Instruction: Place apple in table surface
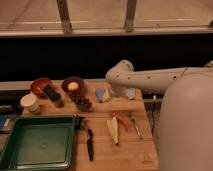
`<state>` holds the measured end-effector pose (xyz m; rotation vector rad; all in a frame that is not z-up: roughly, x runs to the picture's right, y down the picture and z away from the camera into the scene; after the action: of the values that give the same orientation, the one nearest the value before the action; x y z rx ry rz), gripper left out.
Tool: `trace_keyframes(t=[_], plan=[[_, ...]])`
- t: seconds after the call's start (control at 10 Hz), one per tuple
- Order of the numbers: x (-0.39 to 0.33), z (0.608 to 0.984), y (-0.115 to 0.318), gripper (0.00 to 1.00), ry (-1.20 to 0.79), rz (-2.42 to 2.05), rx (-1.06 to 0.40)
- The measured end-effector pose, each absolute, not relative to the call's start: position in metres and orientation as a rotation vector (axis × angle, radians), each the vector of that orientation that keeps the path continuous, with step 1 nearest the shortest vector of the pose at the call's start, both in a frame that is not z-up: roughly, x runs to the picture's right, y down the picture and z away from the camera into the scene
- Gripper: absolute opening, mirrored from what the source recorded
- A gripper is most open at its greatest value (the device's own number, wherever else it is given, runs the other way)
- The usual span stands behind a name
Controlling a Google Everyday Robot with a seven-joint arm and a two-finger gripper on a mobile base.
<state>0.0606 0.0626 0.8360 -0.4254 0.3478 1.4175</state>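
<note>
One apple (73, 86) in a bowl (64, 85), gripper (117, 95) released

Nearest, a green tray (35, 145) lies at seven o'clock on the table surface (131, 152). Farther back the gripper hangs toward one o'clock, jaws spread, empty. At its nine o'clock, well apart, the apple rests inside the brown bowl
</note>
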Motion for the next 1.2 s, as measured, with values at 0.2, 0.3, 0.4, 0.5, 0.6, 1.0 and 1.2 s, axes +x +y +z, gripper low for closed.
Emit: trace_keyframes(t=[0.2, 0.3, 0.4, 0.5, 0.6, 1.0, 1.2], plan=[[0.061, 0.836, 0.063, 0.8, 0.348, 1.418, -0.426], [0.061, 0.836, 0.063, 0.8, 0.348, 1.418, -0.425], [0.061, 0.836, 0.062, 0.8, 0.346, 1.417, -0.424], [0.061, 0.836, 0.062, 0.8, 0.343, 1.416, -0.421], [0.062, 0.837, 0.057, 0.8, 0.319, 1.408, -0.402], [0.037, 0.841, -0.006, 0.8, 0.077, 1.319, -0.392], [0.011, 0.844, -0.031, 0.8, -0.014, 1.267, -0.388]])
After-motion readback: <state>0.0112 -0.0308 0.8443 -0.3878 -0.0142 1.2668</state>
